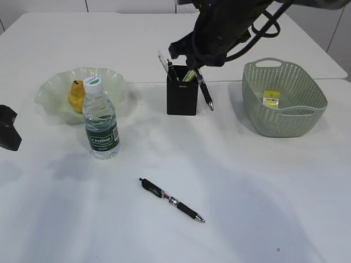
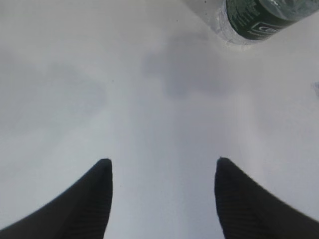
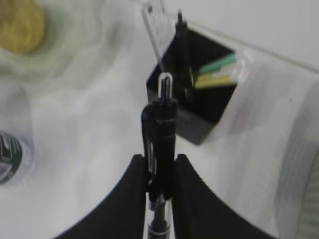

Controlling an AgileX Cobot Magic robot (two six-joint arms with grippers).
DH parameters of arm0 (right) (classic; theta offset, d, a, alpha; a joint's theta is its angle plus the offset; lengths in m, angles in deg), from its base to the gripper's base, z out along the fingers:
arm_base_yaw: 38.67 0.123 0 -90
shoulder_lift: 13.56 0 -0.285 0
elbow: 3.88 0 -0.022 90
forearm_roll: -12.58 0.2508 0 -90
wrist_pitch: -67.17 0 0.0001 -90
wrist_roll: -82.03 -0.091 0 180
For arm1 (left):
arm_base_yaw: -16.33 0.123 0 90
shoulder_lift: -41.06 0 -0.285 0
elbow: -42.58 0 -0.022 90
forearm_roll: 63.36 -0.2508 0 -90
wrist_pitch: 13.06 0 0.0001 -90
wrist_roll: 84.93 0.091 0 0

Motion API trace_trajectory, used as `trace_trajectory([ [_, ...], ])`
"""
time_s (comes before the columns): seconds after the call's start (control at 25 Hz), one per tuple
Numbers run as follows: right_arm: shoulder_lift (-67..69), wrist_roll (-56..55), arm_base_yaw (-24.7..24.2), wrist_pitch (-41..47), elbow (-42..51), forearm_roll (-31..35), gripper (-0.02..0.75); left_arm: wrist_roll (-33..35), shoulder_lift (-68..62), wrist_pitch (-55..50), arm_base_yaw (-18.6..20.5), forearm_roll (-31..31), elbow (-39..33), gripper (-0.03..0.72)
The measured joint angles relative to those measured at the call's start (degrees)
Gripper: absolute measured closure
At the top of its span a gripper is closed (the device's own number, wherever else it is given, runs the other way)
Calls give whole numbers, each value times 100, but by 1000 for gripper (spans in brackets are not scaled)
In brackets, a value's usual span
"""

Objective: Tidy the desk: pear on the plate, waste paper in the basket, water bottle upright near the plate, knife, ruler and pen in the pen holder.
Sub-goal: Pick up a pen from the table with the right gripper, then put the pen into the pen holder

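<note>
Right gripper point(image 3: 160, 172) was clamped on a black pen point(image 3: 160, 139), held above the black pen holder point(image 1: 182, 97) in the upper middle of the exterior frame, pen tip hanging beside the holder's right wall. Left gripper point(image 2: 162, 191) stood wide and empty over bare table point(image 2: 99, 89), with the upright water bottle point(image 1: 101, 120) at left center. Pear point(image 1: 77, 96) lay on the plate point(image 1: 52, 90) at upper left. Another pen point(image 1: 171, 200) lay flat at lower center. Right of center sat the basket point(image 1: 285, 118).
</note>
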Motion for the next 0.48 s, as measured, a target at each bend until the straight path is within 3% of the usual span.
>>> trace_trajectory([
  [0.48, 227, 40, -68, -3218, -9, -510, 655, 0, 0, -13, 0, 0, 0, 232],
])
